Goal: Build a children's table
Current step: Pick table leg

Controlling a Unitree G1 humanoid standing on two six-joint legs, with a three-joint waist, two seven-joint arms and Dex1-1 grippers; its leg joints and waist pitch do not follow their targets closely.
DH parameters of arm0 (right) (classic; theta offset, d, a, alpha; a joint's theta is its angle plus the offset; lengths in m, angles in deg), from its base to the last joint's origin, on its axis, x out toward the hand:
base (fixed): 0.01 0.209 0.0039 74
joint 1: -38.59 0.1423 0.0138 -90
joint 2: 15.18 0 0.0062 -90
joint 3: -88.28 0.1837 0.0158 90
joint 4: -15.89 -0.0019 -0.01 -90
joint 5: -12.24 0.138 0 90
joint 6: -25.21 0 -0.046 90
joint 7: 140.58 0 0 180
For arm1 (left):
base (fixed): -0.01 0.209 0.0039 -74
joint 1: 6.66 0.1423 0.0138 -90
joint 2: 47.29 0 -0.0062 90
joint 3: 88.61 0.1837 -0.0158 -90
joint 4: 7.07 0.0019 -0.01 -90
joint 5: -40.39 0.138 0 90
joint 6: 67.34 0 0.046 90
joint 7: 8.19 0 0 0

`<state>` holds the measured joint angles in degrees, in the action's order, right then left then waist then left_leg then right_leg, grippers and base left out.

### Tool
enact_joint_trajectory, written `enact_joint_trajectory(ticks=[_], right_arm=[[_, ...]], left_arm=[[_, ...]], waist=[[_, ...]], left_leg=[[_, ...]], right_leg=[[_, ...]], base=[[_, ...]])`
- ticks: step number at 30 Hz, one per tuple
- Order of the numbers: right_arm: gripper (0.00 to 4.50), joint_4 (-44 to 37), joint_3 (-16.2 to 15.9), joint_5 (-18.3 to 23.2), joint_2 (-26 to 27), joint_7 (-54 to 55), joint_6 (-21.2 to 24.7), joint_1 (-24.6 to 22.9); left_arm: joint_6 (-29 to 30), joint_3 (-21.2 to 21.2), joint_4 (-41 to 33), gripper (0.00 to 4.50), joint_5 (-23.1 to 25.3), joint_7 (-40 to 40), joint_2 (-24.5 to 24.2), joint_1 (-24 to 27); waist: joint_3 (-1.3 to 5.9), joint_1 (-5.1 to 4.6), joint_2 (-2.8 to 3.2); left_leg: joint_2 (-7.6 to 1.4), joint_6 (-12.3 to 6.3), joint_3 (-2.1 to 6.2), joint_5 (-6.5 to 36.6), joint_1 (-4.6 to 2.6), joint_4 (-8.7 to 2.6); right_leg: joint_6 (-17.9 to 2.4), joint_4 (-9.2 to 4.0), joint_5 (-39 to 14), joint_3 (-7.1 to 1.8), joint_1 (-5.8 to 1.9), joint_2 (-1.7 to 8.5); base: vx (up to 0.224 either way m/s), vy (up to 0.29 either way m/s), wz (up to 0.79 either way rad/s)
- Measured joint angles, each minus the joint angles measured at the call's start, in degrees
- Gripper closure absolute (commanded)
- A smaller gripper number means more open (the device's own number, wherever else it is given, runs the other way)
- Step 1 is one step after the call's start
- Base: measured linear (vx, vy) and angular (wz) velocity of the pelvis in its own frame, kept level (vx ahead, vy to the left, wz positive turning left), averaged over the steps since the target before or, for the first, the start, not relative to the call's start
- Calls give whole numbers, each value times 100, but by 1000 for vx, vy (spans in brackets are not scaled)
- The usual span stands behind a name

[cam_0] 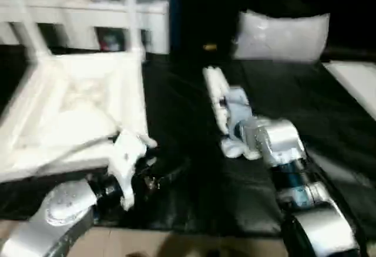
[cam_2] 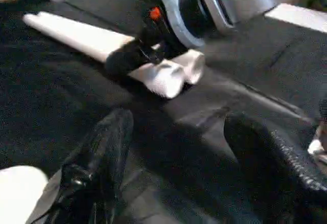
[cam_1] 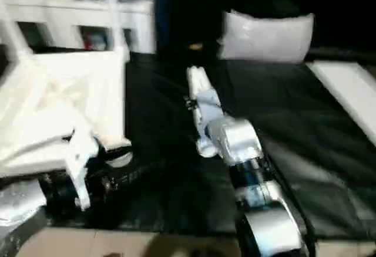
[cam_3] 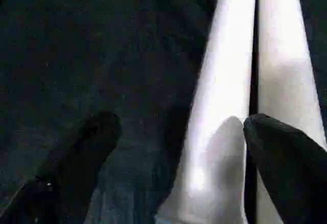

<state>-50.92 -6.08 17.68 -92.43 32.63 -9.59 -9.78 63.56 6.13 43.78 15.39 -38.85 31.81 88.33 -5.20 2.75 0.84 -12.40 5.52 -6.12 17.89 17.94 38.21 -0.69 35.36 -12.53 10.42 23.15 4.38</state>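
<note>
The white table top [cam_0: 70, 110] lies underside up at the left on the black mat. Two white legs [cam_0: 130, 10] stand upright in its far corners. Two loose legs [cam_0: 216, 93] lie side by side on the mat in the middle. My right gripper [cam_3: 181, 127] is open and low over them: one leg [cam_3: 219, 96] lies between its fingers, and one fingertip [cam_3: 286, 162] rests where the two legs meet. My left gripper [cam_2: 179, 147] is open with only mat between its fingers, just off the top's near right corner [cam_0: 132, 131].
A white shelved cabinet [cam_0: 88, 16] stands behind the table top. A grey-white cushion [cam_0: 282, 34] sits at the back right and a flat white panel [cam_0: 358, 84] lies at the right edge. The black mat [cam_0: 176, 104] ends at pale floor [cam_0: 147, 242] in front.
</note>
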Motion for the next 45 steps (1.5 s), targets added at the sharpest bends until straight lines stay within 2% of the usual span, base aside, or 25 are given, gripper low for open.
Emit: enact_joint_trajectory(ticks=[1,2,3,4,5,6,8,9,16,18,19,20,21,22,23,24,25,26,27,31,36,38,39,42,45], right_arm=[[0,-82,24,4,-28,-15,-106,-91],[0,-238,67,-3,-96,-26,-238,-238],[0,-402,86,-5,-126,-56,-418,-320],[0,-809,88,14,-153,-148,-711,-624],[0,-1145,71,81,-144,-249,-916,-838],[0,-1853,63,192,-143,-374,-1036,-1236],[0,-2462,68,333,-64,-382,-942,-1700],[0,-2801,99,371,-30,-347,-832,-1938],[0,-4610,114,722,183,-242,-469,-3050],[0,-5007,2,806,245,-239,-482,-3437],[0,-5111,-5,846,286,-232,-481,-3531],[0,-5222,-3,853,312,-221,-488,-3620],[0,-5362,13,850,365,-189,-537,-3754],[0,-5495,89,843,370,-157,-566,-3916],[0,-5499,95,828,343,-127,-582,-3920],[0,-5529,67,787,200,-123,-629,-3890],[0,-5546,67,741,132,-122,-657,-3914],[0,-5545,66,712,105,-118,-660,-3937],[0,-5517,-1,683,80,-119,-662,-3970],[0,-5528,-246,603,-109,-180,-730,-3962],[0,-5509,-270,619,-250,-353,-783,-3921],[0,-5503,-307,637,-403,-519,-782,-3818],[0,-5500,-309,638,-480,-604,-782,-3778],[0,-5440,-453,624,-602,-696,-786,-3687],[0,-5423,-622,629,-594,-815,-789,-3654]], left_arm=[[-47,-12,12,99,20,101,70,-94],[-159,-71,10,99,75,215,166,-137],[-279,-183,20,99,155,363,311,-64],[-325,-170,78,99,257,533,468,27],[-367,-188,103,99,363,713,591,155],[-394,-179,191,99,535,987,721,151],[-461,-210,312,99,741,1301,825,141],[-494,-221,353,99,807,1454,896,125],[-815,-308,502,99,1016,1866,1230,-5],[-829,-329,525,99,1075,1913,1233,8],[-829,-324,526,99,1112,1911,1213,7],[-828,-324,525,99,1121,1915,1206,-1],[-827,-287,543,99,1144,1951,1210,-62],[-835,-213,552,99,1155,1975,1222,-130],[-865,-245,474,99,1186,2037,1301,-121],[-850,-243,469,99,1226,2151,1492,61],[-820,-211,518,99,1234,2207,1542,215],[-802,-207,570,99,1236,2245,1545,262],[-812,-264,568,99,1243,2307,1546,247],[-847,-327,522,99,1339,2519,1707,272],[-957,-379,472,99,1362,2672,1882,425],[-975,-387,380,99,1348,2727,1956,513],[-975,-366,372,99,1346,2733,1963,525],[-976,-389,332,99,1362,2786,1972,632],[-976,-382,241,99,1390,2799,1983,658]], waist=[[-6,8,-19],[21,72,-119],[34,158,-302],[32,217,-307],[59,273,-312],[77,301,-272],[93,284,-239],[98,240,-220],[48,-53,-88],[25,-60,-77],[7,-77,-44],[-4,-104,-9],[-37,-32,-37],[-13,111,-131],[36,225,-291],[72,331,-193],[88,371,-144],[109,407,-36],[148,381,28],[187,252,-11],[169,-52,-95],[149,-102,-154],[134,-144,-136],[83,-105,-153],[5,-57,-103]], left_leg=[[-64,101,-12,-63,20,-22],[-97,104,-146,-116,14,-19],[-49,165,-246,-191,-56,13],[17,160,-200,-180,-80,70],[34,121,-184,-139,-43,72],[76,101,-128,-135,64,18],[42,248,-70,-275,119,-163],[34,269,-48,-419,113,-275],[44,168,-36,-482,56,-404],[38,86,-283,-433,-135,-408],[31,62,-369,-420,-207,-393],[-24,49,-453,-414,-244,-404],[-51,16,-686,-420,-293,-379],[-62,-9,-840,-426,-299,-287],[-10,-9,-887,-406,-228,-132],[33,-67,-624,-264,-45,108],[192,-170,-310,-198,138,175],[306,-130,-113,-228,212,76],[345,-40,-91,-308,239,-6],[262,-35,-49,-408,352,-133],[230,12,-88,-413,305,-238],[234,-15,-78,-406,283,-270],[260,-49,67,-425,311,-274],[308,-50,247,-425,321,-309],[251,-65,258,-416,324,-289]], right_leg=[[68,260,-217,-87,2,4],[11,544,-248,-326,-62,47],[-66,666,-197,-459,-4,48],[-94,674,-197,-457,40,32],[-96,658,-207,-450,76,29],[-95,606,-207,-413,94,7],[-69,420,-188,-389,96,-88],[-65,287,-142,-386,63,-130],[-89,-269,107,-253,-164,-108],[-85,-308,110,-375,-126,-91],[-85,-311,110,-366,-132,-69],[-85,-247,104,-320,-160,-5],[-58,374,-242,-330,-62,166],[-55,889,-422,-460,-76,253],[110,932,-710,-715,-221,290],[156,956,-744,-734,-68,225],[169,928,-735,-762,-33,193],[184,868,-651,-752,-8,162],[173,748,-511,-810,-3,103],[186,286,-180,-804,-36,-55],[150,81,-88,-824,-130,-95],[153,72,-89,-804,-157,-92],[162,5,-96,-662,-225,-70],[156,-83,-163,-333,-439,46],[185,-212,-240,-29,-719,125]], base=[[0,0,0],[13,-106,4],[13,-106,4],[-4,-79,-8],[0,0,0],[0,0,0],[26,-19,-3],[0,0,0],[-11,60,-4],[-21,53,-18],[-41,120,-79],[-105,143,-114],[-53,85,-78],[-39,14,-52],[16,-15,-20],[16,-15,-20],[62,20,-10],[83,38,5],[83,38,5],[35,55,2],[-21,2,-2],[-27,-4,-3],[0,0,0],[-5,-28,56],[41,-5,66]])
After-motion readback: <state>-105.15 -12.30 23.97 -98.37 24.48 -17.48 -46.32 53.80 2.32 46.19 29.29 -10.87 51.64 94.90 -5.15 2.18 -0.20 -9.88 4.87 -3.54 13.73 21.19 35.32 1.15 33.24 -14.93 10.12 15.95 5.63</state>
